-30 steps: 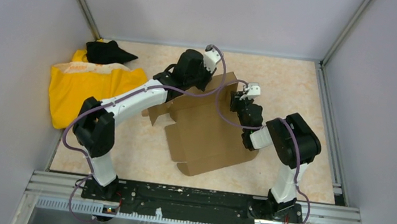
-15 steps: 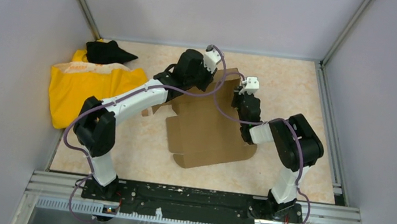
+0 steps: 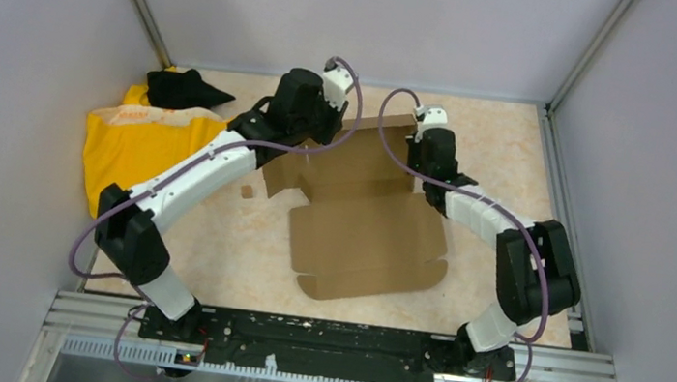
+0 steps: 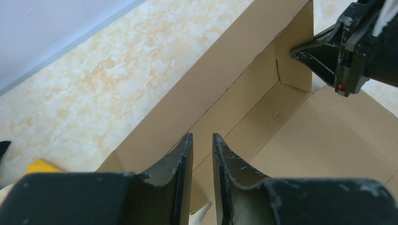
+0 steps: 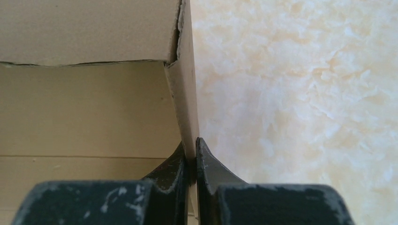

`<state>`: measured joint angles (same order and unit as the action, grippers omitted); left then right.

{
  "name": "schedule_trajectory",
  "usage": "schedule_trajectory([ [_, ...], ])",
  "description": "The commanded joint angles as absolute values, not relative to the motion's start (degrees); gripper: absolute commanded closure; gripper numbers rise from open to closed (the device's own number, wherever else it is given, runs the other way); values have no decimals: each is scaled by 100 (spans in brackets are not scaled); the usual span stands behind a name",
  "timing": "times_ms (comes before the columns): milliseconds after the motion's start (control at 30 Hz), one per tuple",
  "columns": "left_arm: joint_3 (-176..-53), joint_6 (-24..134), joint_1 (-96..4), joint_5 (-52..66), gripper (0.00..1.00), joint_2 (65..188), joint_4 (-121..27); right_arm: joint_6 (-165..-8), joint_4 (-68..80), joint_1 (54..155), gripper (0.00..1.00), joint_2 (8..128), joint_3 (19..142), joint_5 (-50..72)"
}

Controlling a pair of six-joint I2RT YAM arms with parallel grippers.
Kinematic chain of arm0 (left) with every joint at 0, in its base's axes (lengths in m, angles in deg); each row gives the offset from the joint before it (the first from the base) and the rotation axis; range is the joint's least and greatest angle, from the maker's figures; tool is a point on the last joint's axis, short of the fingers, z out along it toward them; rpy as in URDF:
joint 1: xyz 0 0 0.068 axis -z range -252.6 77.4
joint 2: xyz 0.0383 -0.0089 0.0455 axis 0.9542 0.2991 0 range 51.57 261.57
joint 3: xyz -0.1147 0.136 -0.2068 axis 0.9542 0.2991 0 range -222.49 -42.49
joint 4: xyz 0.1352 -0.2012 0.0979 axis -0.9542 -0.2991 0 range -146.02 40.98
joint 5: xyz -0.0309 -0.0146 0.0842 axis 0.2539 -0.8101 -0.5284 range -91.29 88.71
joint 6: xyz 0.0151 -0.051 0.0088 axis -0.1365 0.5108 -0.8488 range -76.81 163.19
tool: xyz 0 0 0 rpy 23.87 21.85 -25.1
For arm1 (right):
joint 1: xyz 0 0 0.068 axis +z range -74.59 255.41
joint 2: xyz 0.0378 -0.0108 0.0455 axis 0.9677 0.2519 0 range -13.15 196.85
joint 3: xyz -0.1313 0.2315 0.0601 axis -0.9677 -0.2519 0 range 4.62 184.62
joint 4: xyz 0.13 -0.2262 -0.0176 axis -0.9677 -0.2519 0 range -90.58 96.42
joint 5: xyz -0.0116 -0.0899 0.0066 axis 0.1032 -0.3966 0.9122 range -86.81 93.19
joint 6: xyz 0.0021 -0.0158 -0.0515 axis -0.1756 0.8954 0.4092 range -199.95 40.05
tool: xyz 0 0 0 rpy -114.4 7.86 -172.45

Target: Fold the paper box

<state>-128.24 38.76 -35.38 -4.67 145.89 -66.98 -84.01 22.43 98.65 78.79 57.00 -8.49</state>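
With the right gripper [image 5: 191, 159] pinched on the plain brown corrugated cardboard box's [image 3: 372, 244] upright side flap and the left gripper [image 4: 202, 157] nearly closed but raised clear of the back wall's edge, only the right one holds the box.

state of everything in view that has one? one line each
box: partly folded, far wall and right end flap upright, near panel flat on the table
left gripper: narrowly open, raised clear of the far wall
right gripper: shut on the box's end flap
yellow cloth: crumpled, at the far left
black cloth: bunched, at the yellow cloth's far end
scrap: lying loose left of the box
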Motion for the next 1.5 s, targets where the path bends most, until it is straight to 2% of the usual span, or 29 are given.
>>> schedule_trajectory([
  [0,-13178,4100,-3580,-573,72,14056,-7258,-8564,16,9479,100,7555,6536,40],
  [367,-12929,4237,-3585,-373,71,13588,-7451,-8224,-3129,9167,100,8502,8081,1485],
  [500,-12622,4298,-3585,-308,71,13426,-7324,-8025,-3867,9212,100,8836,8524,1487],
  [600,-12467,4305,-3588,-258,71,13339,-7238,-7785,-4156,9380,100,8987,8765,879],
  [867,-12471,4308,-3586,-241,71,13314,-7248,-7501,-4061,9949,97,9233,8860,-564],
  [1233,-12416,4293,-3586,-358,71,13089,-7318,-6945,-2737,10579,100,8983,8119,-2646],
  [1367,-12419,4310,-3585,-306,70,12973,-7319,-6534,-2046,10777,100,8763,7792,-2882],
  [1467,-12407,4310,-3590,-331,70,12888,-7341,-6262,-1570,10897,100,8564,7545,-2549],
])
